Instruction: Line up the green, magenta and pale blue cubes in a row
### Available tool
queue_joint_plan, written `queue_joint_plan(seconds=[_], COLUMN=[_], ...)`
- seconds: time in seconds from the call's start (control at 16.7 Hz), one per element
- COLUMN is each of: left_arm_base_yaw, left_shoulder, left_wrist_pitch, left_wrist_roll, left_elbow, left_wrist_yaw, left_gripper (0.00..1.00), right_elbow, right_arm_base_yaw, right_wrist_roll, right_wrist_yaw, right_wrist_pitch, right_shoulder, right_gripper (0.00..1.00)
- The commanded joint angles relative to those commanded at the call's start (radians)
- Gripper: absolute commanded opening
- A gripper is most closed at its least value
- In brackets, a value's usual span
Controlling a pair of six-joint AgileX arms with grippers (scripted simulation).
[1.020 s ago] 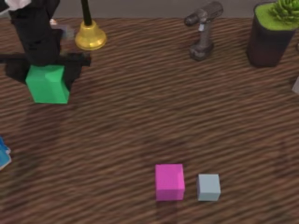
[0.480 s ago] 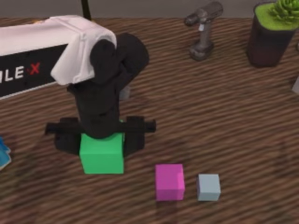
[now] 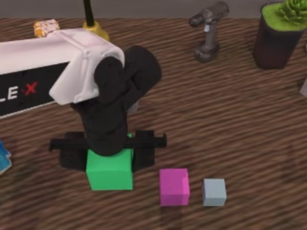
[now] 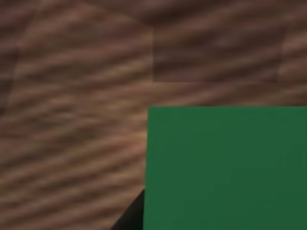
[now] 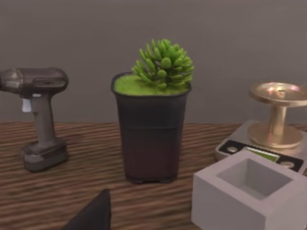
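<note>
The green cube (image 3: 109,170) is gripped by my left gripper (image 3: 108,152), whose black fingers press its left and right sides. It stands near the table's front, just left of the magenta cube (image 3: 174,186), with a gap between them. The pale blue cube (image 3: 214,192) sits close to the right of the magenta one, in line with it. In the left wrist view the green cube (image 4: 225,167) fills the near corner over the wood. Whether it touches the table I cannot tell. My right arm is outside the top view.
Along the back stand an orange-and-white block (image 3: 46,27), a brass bell (image 3: 93,26) partly behind my arm, a grey drill (image 3: 208,31) and a potted plant (image 3: 280,33). A blue object (image 3: 4,158) pokes in at the left edge. A grey open box (image 5: 249,191) and a scale (image 5: 261,151) lie near my right gripper.
My left arm has carried the green cube from the back left to the front, beside the magenta cube. In the last half second it moved only slightly nearer the front.
</note>
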Motion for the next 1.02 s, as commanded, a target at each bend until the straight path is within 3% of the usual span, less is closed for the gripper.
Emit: queue_joint_plan(seconds=[0.48,0.78,1.02], left_arm_base_yaw=[-0.001,-0.002,-0.002], left_shoulder=[0.083,0.091,0.091], left_wrist_pitch=[0.255,0.276,0.276], left_wrist_roll=[0.002,0.001,0.001], left_elbow=[-0.164,-0.179,-0.179], left_wrist_yaw=[0.001,0.000,0.000], left_gripper=[0.00,0.00,0.30], right_elbow=[0.000,0.000,0.000], right_arm_base_yaw=[0.000,0.000,0.000], right_wrist_roll=[0.000,0.000,0.000], right_wrist_yaw=[0.000,0.000,0.000], right_wrist_pitch=[0.000,0.000,0.000], right_shoulder=[0.000,0.000,0.000], right_gripper=[1.00,1.00,1.00])
